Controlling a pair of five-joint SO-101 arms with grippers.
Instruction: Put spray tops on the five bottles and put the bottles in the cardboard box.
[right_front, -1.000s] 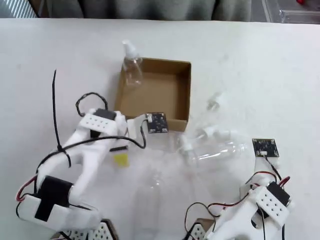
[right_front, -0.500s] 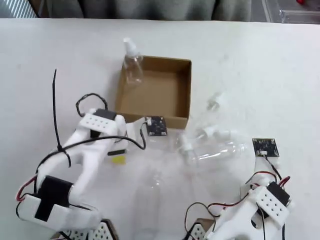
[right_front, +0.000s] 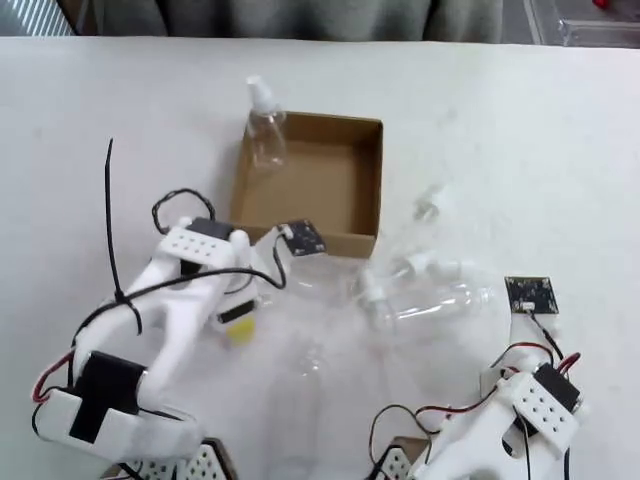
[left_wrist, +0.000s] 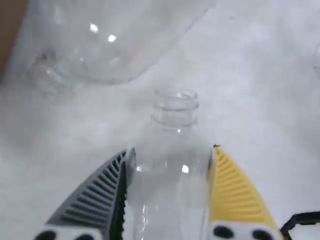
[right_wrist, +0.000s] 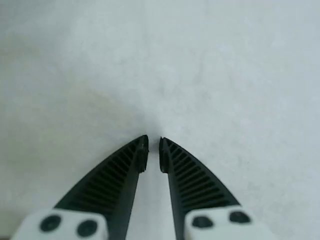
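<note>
**A:** What is at the left?

**B:** The left gripper (left_wrist: 169, 156) pinches a capless bottle (left_wrist: 175, 112) just below the neck. The grey finger (left_wrist: 95, 200) is on one side and the yellow finger (left_wrist: 235, 195) on the other, both against the clear wall. The open neck points away from the wrist, toward a second clear bottle (left_wrist: 110, 40) lying just beyond it.

**A:** And the middle?

**B:** The cardboard box (right_front: 355, 243) sits open-topped on the white table (right_front: 520, 130). A capped bottle (right_front: 264, 125) stands upright at the box's far left corner. It is inside the wall.

**A:** Right of the box?

**B:** The lying bottles (right_front: 440, 300) rest on their sides near the box's near right corner, only one with a spray top on the end toward the box. A loose spray top (right_front: 428, 208) lies farther back, apart from the box.

**A:** The right side?

**B:** The right arm (right_front: 520, 410) is at the table's near right edge. The right gripper (right_wrist: 152, 150) has its black fingers pressed almost together, with a sliver of gap at the tips, above bare table.
</note>
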